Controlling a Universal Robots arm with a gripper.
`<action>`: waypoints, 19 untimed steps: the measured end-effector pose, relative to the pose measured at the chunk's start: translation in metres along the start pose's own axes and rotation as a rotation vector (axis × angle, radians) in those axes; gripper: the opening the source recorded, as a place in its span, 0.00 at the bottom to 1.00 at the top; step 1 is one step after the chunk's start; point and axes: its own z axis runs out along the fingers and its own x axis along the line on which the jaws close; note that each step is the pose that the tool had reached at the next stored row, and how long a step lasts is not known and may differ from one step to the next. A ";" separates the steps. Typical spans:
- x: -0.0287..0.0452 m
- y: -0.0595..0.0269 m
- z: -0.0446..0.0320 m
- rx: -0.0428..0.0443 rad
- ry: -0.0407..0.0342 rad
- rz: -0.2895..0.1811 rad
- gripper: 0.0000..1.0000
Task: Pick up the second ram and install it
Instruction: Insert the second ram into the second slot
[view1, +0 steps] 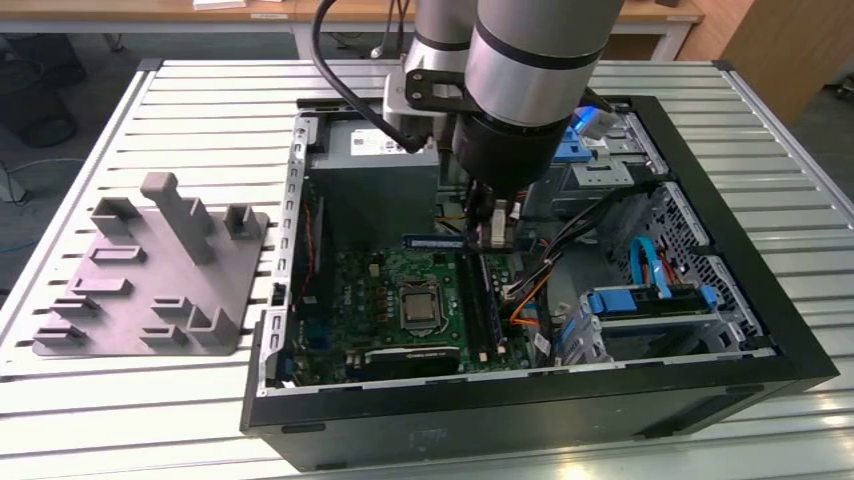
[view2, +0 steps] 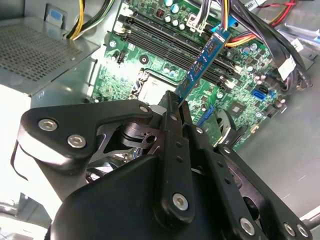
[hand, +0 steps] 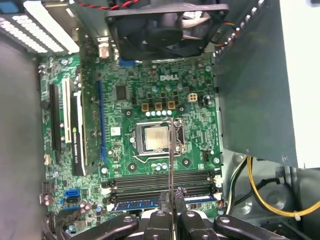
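1. Pincer: my pincer (view2: 176, 102) is clamped on the second ram (view2: 202, 62). My black fingers (view2: 172, 150) close flat on either face of the stick.
2. Item held: the second ram is clear of every surface. I carry it inside the open computer case (view1: 534, 425), above the green motherboard (hand: 125, 115). In the second wrist view its blue-green face runs out from my fingertips over the board. In the first wrist view it shows edge-on, as a thin line over the processor socket (hand: 155, 137).
3. Target: the long black memory slots (hand: 160, 177) lie just beside the socket. A blue strip (hand: 137, 205) lies along the slot nearest me. I judge it to be a stick already seated, but cannot confirm this.
4. Alignment: in both wrist views the line of the held stick crosses the run of the slots rather than following it. No contact between stick and slot shows.
5. Surroundings: my arm (view1: 534, 60) reaches down into the case. A bundle of cables (view2: 270, 30) lies near one end of the slots. The grey block (view1: 147, 270) stands well apart on the slatted table (view1: 120, 400), to the exterior view's left of the case.
6. Finding: the pick-up is done and the installation is in hand, at the carrying-over stage. In my judgement, seating calls for the stick to lie along a free slot with its contact edge square over the groove. It then needs a straight, firm press, because a skewed entry risks jamming.
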 end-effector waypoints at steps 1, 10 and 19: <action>0.0000 0.0000 0.0000 0.0008 -0.0010 0.017 0.14; 0.0000 0.0000 0.0002 0.0072 -0.0088 0.163 0.14; 0.0000 0.0000 0.0005 0.0127 -0.0157 0.287 0.14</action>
